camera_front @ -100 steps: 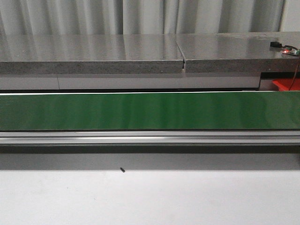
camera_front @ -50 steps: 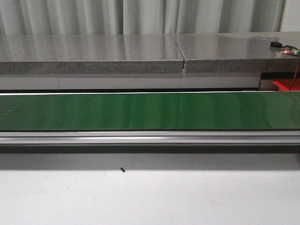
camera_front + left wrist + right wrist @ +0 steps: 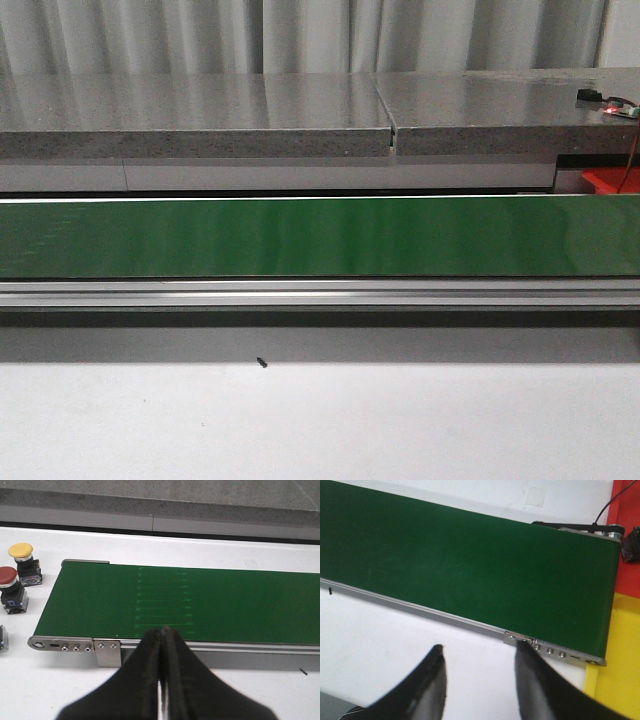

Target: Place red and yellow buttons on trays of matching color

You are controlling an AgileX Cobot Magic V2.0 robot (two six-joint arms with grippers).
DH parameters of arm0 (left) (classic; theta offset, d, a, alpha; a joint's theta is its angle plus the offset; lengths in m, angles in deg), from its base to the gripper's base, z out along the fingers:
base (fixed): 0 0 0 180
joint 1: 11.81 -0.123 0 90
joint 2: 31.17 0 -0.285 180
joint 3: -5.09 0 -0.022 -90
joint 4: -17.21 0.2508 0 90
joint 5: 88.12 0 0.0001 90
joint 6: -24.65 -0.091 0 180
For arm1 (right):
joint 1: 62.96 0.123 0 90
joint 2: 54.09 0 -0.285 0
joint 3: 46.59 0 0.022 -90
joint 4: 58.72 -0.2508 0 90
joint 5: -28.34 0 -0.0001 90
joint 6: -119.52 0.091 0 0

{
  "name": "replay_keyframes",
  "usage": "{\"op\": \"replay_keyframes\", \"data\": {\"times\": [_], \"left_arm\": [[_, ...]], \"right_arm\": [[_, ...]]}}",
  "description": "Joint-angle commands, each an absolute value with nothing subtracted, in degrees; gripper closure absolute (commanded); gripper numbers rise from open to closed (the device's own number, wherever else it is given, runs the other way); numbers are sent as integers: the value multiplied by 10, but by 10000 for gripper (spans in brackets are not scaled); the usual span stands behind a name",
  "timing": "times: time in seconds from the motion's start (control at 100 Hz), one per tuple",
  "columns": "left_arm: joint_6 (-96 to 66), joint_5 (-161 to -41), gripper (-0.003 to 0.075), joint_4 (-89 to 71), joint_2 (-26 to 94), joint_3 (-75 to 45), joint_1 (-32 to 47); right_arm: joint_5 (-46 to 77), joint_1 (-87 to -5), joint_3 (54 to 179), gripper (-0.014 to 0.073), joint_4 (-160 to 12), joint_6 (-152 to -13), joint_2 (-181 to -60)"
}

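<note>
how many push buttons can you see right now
2, both in the left wrist view on the white table beside the end of the green belt: a yellow button and a red button, side by side. A cut-off object at the frame edge may be another.

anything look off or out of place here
Nothing stands out. The green belt is bare and flat; the red button and yellow button stand upright off its end. Only a tiny dark speck lies on the table.

Two buttons [image 3: 17,575] beside belt [image 3: 175,602]
</note>
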State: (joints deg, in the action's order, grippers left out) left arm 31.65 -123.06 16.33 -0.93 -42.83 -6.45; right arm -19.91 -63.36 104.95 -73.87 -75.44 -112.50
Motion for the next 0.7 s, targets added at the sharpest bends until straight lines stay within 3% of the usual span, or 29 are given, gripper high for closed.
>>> {"op": "replay_keyframes", "data": {"times": [0.0,0.12,0.69], "left_arm": [[316,-1184,741,162,-6,-415,-61],[316,-1184,741,162,-6,-415,-61],[316,-1184,741,162,-6,-415,-61]], "right_arm": [[-163,-633,1048,485,-742,-754,-1096],[-160,-633,1036,668,-742,-754,-1063],[-145,-633,1022,661,-742,-754,-1012]]}}
